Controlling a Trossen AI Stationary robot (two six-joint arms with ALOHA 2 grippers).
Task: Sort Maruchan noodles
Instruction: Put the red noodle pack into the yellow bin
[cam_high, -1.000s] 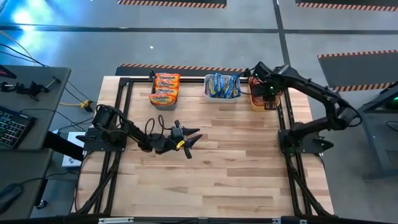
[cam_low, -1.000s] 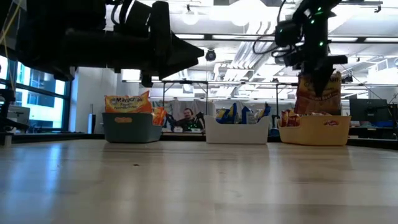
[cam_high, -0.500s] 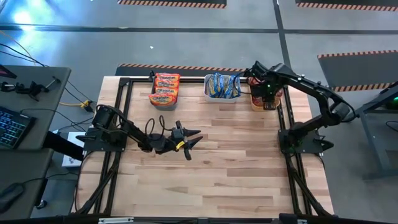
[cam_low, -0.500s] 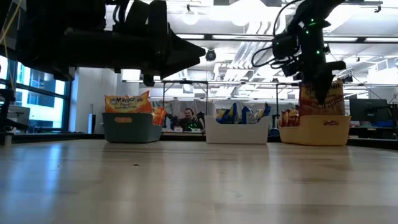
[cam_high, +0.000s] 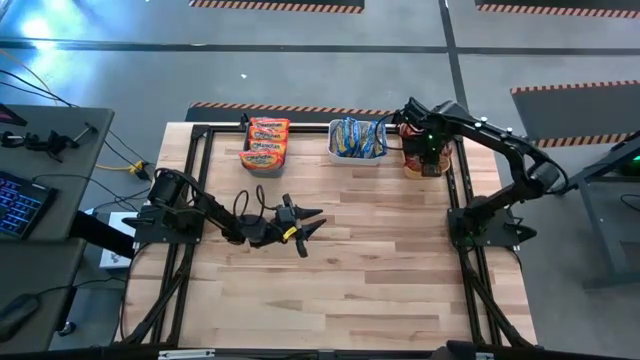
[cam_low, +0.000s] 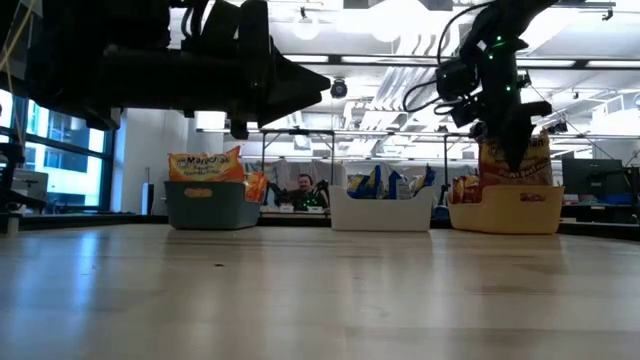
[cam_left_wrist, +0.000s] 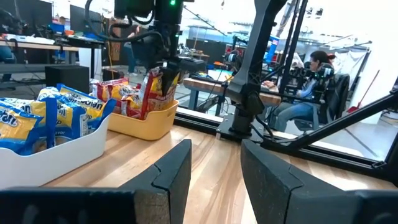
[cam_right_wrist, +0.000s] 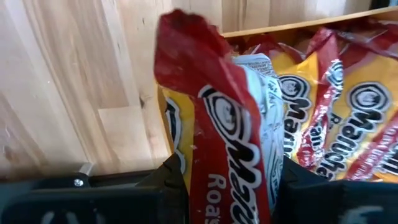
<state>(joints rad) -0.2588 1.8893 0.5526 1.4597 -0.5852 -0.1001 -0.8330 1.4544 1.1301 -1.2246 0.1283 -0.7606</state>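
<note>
My right gripper (cam_low: 508, 140) is over the orange bin (cam_low: 505, 210) at the table's far right, shut on a red Maruchan noodle packet (cam_low: 516, 162). The packet's lower part is inside the bin among other red packets (cam_right_wrist: 339, 106). Orange packets fill the teal bin (cam_high: 265, 145), and blue packets fill the white bin (cam_high: 357, 140). My left gripper (cam_high: 305, 228) hovers open over the bare middle of the table, left of centre, with nothing between its fingers (cam_left_wrist: 177, 171). My right gripper pinches the red packet by its upper end (cam_right_wrist: 224, 186) between its two fingers, which come from above and point down. The packet hangs upright below them, its lower end (cam_low: 515, 182) down behind the bin's rim. Whether that end rests on the other packets is hidden.
The three bins stand in a row along the table's far edge. A dark frame (cam_high: 455, 200) runs along the table's sides. Bare wood spreads over the middle and the near half. People sit at desks in the room beyond (cam_left_wrist: 314, 68).
My right gripper has come down toward the orange bin with the red packet, still upright. The packet's lower end has sunk lower behind the bin's rim.
</note>
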